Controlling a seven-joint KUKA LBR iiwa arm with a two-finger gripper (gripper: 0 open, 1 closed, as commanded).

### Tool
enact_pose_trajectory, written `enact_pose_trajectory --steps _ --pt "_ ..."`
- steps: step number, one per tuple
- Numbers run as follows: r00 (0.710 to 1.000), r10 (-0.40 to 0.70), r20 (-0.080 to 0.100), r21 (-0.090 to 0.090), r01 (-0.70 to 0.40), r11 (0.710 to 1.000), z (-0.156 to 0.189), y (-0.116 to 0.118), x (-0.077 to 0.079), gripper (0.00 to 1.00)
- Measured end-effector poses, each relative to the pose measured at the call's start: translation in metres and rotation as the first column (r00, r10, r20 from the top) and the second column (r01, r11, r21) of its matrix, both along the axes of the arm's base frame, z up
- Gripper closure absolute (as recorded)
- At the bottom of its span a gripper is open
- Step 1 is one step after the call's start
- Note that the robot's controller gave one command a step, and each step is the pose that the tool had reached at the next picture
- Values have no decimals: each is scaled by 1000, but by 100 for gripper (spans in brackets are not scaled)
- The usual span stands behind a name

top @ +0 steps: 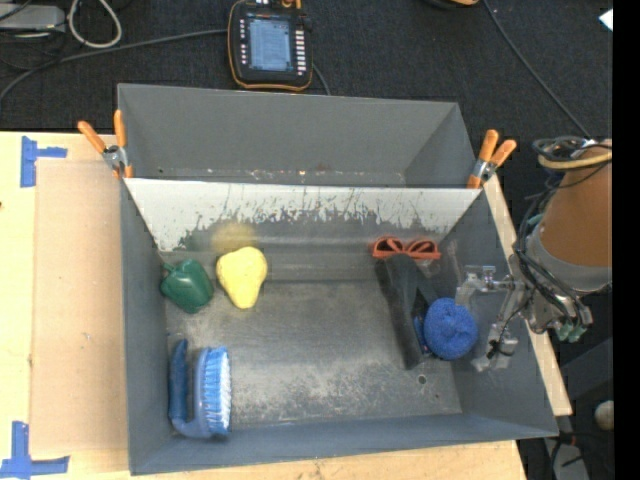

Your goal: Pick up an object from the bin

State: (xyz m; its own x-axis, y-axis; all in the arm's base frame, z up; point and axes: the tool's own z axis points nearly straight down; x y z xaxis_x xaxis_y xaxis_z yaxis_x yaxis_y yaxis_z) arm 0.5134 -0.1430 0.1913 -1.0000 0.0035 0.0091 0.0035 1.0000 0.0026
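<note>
My claw (pixel 492 320), grip state I cannot tell, hangs near the right wall of the grey metal bin (pixel 330 368), just beside a round fuzzy blue ball (pixel 450 330); bare floor lies to the left.

Green pepper-shaped toy (pixel 186 285): on the floor of the bin (pixel 300 153), far left, near the back wall.
Yellow pear-shaped toy (pixel 242 275): just beside the green one, on its right.
Blue brush (pixel 203 391), pale bristles: along the left wall, at the near corner.
Orange-framed glasses (pixel 406 248): at the back wall, right side, above a black oblong item (pixel 400 303).
Black-and-orange handheld controller (pixel 269 43) with a screen: on the dark floor beyond the bin.
Pale looped cable (pixel 95 18): upper left.
</note>
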Motion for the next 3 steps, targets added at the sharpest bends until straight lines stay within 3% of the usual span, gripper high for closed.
enact_pose_trajectory --steps 1,2,3 --pt "1000 6 7 -2 -6 1000 4 1 2 0" --pt "978 208 8 0 -208 978 -97 -11 62 0" --pt "999 43 6 -1 -43 999 -116 -17 76 0"
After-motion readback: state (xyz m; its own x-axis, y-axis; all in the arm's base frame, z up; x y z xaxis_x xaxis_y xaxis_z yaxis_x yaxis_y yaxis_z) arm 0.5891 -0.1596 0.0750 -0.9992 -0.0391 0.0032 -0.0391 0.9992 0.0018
